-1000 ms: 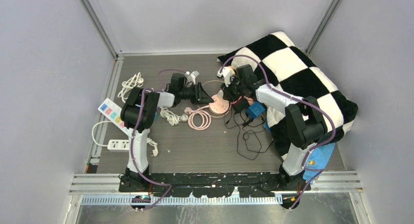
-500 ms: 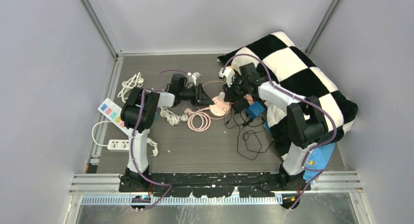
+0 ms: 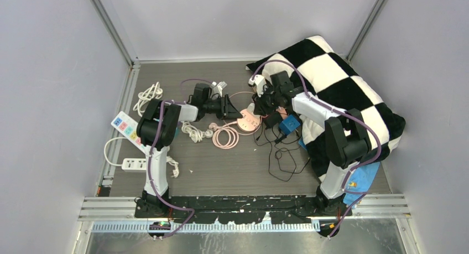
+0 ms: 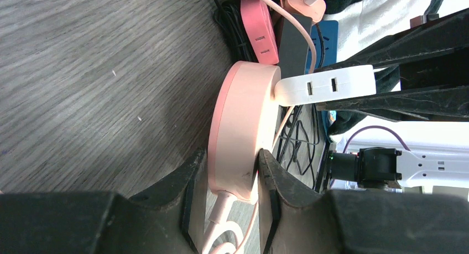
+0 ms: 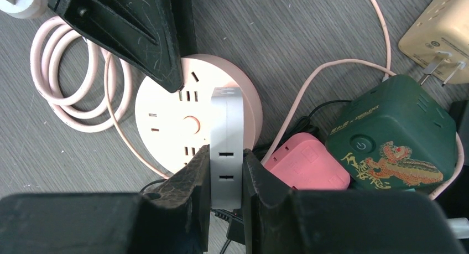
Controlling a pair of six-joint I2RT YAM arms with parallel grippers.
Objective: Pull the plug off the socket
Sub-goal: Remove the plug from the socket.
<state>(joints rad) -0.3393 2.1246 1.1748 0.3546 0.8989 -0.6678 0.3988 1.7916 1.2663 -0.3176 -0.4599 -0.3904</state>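
Note:
A round pink socket (image 3: 249,121) lies mid-table, and a white plug (image 3: 252,107) stands out of its face. My left gripper (image 3: 234,111) is shut on the socket's rim. In the left wrist view its fingers clamp both flat sides of the socket (image 4: 243,115), with the plug (image 4: 326,87) pressed against the socket's face. My right gripper (image 3: 261,103) is shut on the plug. The right wrist view shows the plug (image 5: 225,127) squeezed between its pads, over the socket (image 5: 166,110). No gap shows between plug and socket.
Beside the socket lie a pink adapter (image 5: 307,162), a green cube socket (image 5: 395,135), a beige charger (image 5: 442,32) and the coiled pink cable (image 5: 61,82). Black cables (image 3: 282,154) trail towards me. A checkered pillow (image 3: 337,82) fills the right; white power strips (image 3: 126,127) lie left.
A second ago the right gripper shifted a little to the right with the plug, and the socket followed slightly. Since half a second ago nothing has visibly moved.

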